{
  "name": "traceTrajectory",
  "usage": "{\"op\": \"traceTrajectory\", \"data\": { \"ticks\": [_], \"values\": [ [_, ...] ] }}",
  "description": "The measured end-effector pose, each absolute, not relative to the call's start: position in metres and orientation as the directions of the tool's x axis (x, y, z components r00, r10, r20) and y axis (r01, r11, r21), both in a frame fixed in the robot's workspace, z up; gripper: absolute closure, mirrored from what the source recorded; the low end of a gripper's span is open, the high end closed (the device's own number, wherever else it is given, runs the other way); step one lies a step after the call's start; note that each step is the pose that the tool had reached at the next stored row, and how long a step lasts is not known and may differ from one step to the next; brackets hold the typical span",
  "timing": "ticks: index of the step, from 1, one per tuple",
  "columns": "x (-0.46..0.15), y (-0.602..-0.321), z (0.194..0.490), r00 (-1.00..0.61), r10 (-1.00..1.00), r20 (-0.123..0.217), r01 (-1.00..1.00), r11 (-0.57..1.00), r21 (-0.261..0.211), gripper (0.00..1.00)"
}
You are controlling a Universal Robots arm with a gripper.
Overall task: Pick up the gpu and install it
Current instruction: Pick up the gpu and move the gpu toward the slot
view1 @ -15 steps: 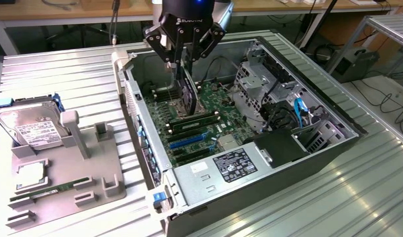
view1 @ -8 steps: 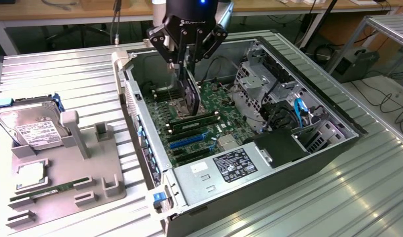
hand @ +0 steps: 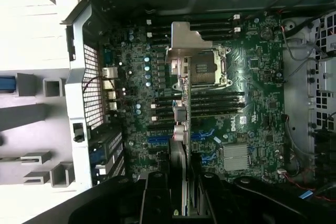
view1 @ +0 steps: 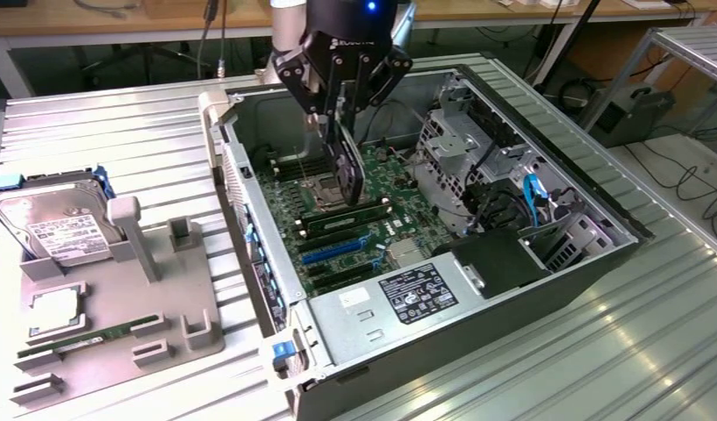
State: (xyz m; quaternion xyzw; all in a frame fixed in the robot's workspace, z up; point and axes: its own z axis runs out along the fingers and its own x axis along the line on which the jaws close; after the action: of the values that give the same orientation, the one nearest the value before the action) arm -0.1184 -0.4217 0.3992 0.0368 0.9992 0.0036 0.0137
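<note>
Gpu (view1: pixel 350 175): slim flat card, dark face, hanging upright on edge, top end clamped betw. gripper (view1: pixel 340 118) fingers. In wrist view it's edge-on (hand: pixel 180 114), w/ silvery metal bracket (hand: pixel 184 43) at far end. Sits inside open PC case (view1: pixel 229 167), over motherboard (view1: pixel 393 184) by CPU socket (hand: pixel 207 69). Can't tell if lower edge touches the board.
</note>
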Motion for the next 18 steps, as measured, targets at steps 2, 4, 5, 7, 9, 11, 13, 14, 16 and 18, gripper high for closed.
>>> {"op": "traceTrajectory", "data": {
  "ticks": [2, 4, 5, 7, 9, 11, 13, 14, 16, 18],
  "values": [
    [-0.117, -0.422, 0.399, -0.997, 0.074, -0.027, 0.073, 0.997, 0.008, 0.74],
    [-0.114, -0.422, 0.398, -0.997, 0.074, -0.027, 0.073, 0.997, 0.008, 0.74],
    [-0.113, -0.422, 0.397, -0.997, 0.074, -0.027, 0.073, 0.997, 0.008, 0.74],
    [-0.11, -0.422, 0.396, -0.997, 0.074, -0.027, 0.073, 0.997, 0.008, 0.74],
    [-0.106, -0.422, 0.395, -0.997, 0.073, -0.027, 0.073, 0.997, 0.008, 0.74],
    [-0.101, -0.421, 0.394, -0.997, 0.073, -0.027, 0.073, 0.997, 0.008, 0.74],
    [-0.097, -0.421, 0.393, -0.997, 0.073, -0.027, 0.073, 0.997, 0.008, 0.74],
    [-0.095, -0.421, 0.393, -0.997, 0.073, -0.027, 0.072, 0.997, 0.008, 0.74],
    [-0.091, -0.421, 0.392, -0.997, 0.072, -0.027, 0.072, 0.997, 0.008, 0.74],
    [-0.087, -0.421, 0.391, -0.997, 0.072, -0.027, 0.072, 0.997, 0.008, 0.74]
  ]
}}
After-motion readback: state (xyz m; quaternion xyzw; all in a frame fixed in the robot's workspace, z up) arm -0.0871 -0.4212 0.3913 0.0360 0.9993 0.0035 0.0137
